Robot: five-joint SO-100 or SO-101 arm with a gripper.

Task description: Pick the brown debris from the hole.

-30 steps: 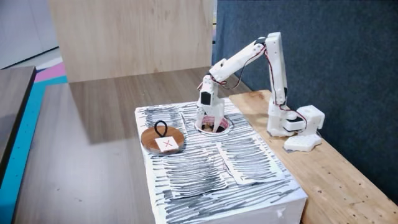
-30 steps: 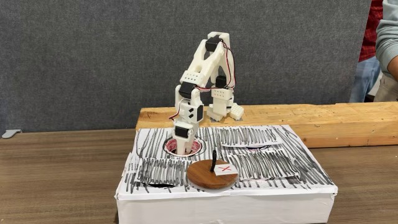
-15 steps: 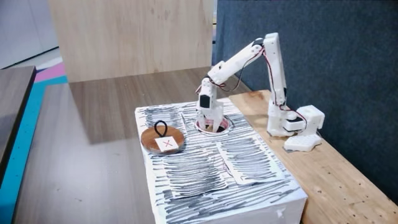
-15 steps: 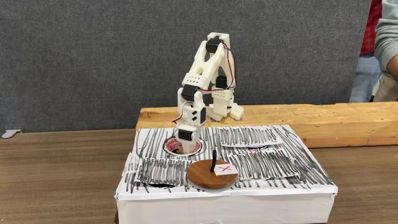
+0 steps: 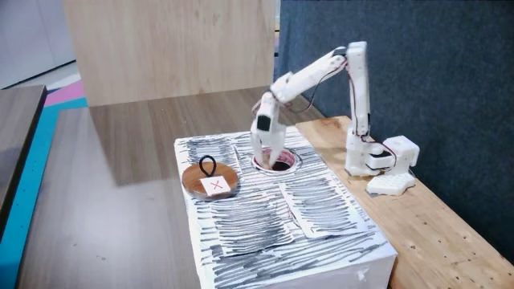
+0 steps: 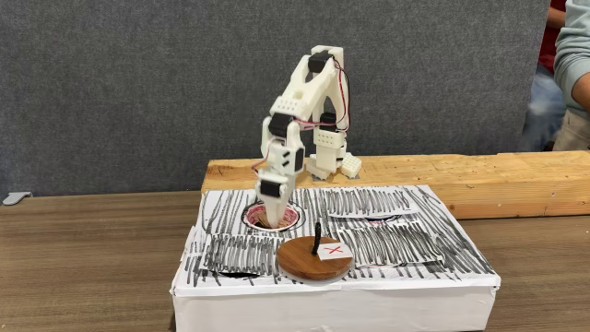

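The hole (image 5: pixel 290 164) is a round dark opening with a pinkish-red rim in the white, black-streaked box top, also seen from the front in the other fixed view (image 6: pixel 293 220). My white gripper (image 5: pixel 270 154) points down at the hole's left side, its tips just above the rim. From the front the gripper (image 6: pixel 271 212) hangs at the mouth of the hole. The fingers look close together, but the image is too small and blurred to tell whether they hold anything. The brown debris shows by the fingertips.
A round brown disc (image 5: pixel 210 179) with a red-X label and black loop lies on the box, near its front edge in the other fixed view (image 6: pixel 315 260). The arm's base (image 5: pixel 377 156) stands on a wooden plank. A person (image 6: pixel 572 74) is at the right edge.
The gripper has barely moved, its tips still at the mouth of the hole.
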